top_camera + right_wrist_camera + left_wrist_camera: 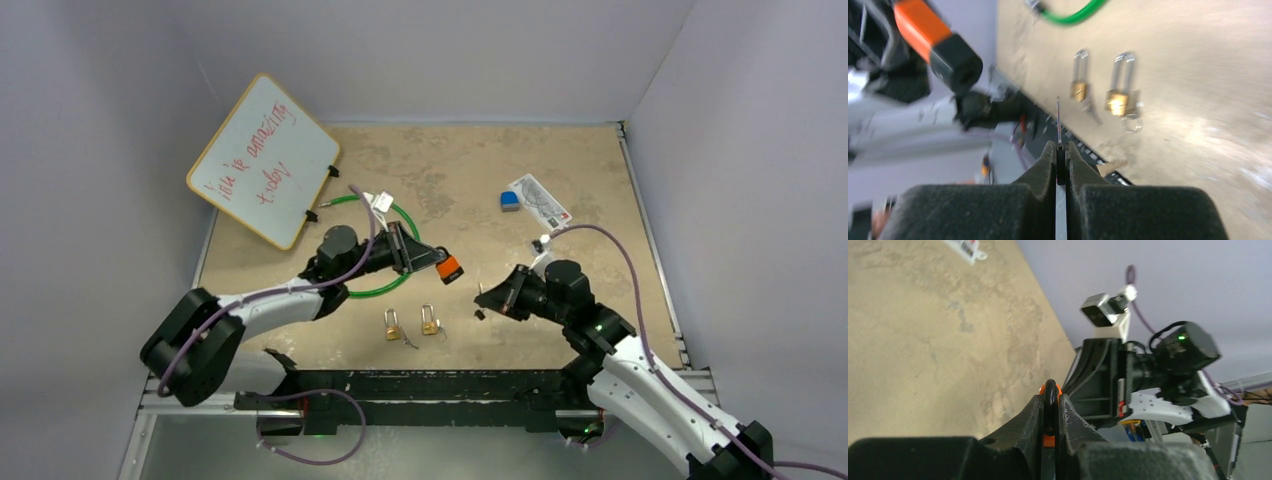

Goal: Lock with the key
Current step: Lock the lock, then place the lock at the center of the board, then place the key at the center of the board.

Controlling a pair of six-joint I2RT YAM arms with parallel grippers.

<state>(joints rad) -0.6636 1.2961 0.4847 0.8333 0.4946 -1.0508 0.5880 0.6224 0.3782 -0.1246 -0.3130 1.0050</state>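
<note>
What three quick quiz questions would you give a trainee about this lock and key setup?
1. True or false: the left gripper is shut on the orange padlock.
2. How many brass padlocks lie on the table?
3. The right gripper holds: A) a key, B) a screwdriver, C) a coin.
Key: 1 true; 2 two; 3 A.

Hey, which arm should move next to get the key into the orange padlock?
Right. The right gripper is shut on the key, whose blade sticks out past its fingertips, with the orange padlock just ahead. The left gripper grips that padlock by its shackle, so it probably only needs to steady it.
</note>
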